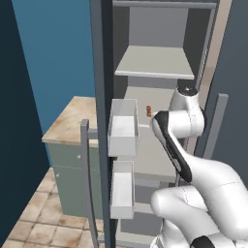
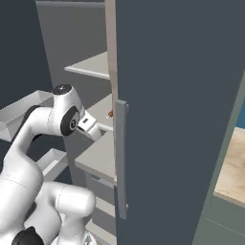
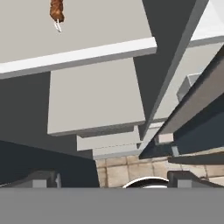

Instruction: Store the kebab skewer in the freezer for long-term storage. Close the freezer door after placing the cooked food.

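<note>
In the left base view the freezer (image 1: 160, 68) stands open in the upper middle of the frame, its grey shelves stepping down toward the bottom, and the freezer door (image 1: 102, 121) runs edge-on down the centre-left with two clear-white bins (image 1: 122, 127) hanging on its inner face. The kebab skewer (image 1: 148, 111) lies as a small reddish-brown speck on the middle shelf (image 1: 145, 99), just left of the arm's white wrist, near the centre of the frame. In the right base view the plain slate-grey door (image 2: 182, 119) covers the right half, its grey bar handle (image 2: 121, 158) running down the centre, and the skewer (image 2: 110, 114) peeps out at that door's left edge on a shelf. In the hand view the skewer (image 3: 57, 12) sits at the upper left on the pale shelf (image 3: 78, 35), apart from the gripper (image 3: 112, 179), whose two dark tips stand spread wide at the bottom corners with nothing between them. A wood-topped counter (image 1: 72, 121) fills the left middle of the left base view, over a tiled floor (image 1: 43, 218).
</note>
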Robot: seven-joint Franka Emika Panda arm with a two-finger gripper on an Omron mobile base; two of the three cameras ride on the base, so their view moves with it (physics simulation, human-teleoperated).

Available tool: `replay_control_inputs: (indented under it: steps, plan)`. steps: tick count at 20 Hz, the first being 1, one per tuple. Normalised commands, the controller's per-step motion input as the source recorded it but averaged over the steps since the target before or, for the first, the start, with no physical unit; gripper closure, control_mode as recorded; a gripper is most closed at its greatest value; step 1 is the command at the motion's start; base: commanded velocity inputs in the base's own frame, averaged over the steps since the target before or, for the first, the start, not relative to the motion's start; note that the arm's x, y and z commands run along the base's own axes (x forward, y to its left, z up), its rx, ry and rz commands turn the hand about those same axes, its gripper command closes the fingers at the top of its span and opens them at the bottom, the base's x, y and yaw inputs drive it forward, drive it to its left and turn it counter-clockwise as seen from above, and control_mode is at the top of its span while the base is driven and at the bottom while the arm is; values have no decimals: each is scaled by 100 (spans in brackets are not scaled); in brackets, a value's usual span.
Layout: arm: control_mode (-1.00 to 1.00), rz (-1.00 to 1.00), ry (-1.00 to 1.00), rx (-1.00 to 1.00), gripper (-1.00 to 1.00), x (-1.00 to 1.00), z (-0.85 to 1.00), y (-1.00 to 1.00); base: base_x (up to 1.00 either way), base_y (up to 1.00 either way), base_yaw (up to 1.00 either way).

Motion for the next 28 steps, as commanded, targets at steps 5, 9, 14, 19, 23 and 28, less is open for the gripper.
replay_control_inputs:
  steps: [5,9,14,19,23,28]
  plan:
    - [-100,7,0,-8,-100,-89,2,0,0,0,0]
    - [-100,9,0,-20,-100,-61,6,0,0,0,0]
    - [-100,16,9,-12,-100,-36,10,0,0,0,0]
    - [-100,12,28,1,-100,-6,10,-6,0,0,0]
    - [-100,3,35,14,-100,0,1,0,0,0,0]
    - [-100,-1,27,13,-100,-9,7,-2,0,0,0]
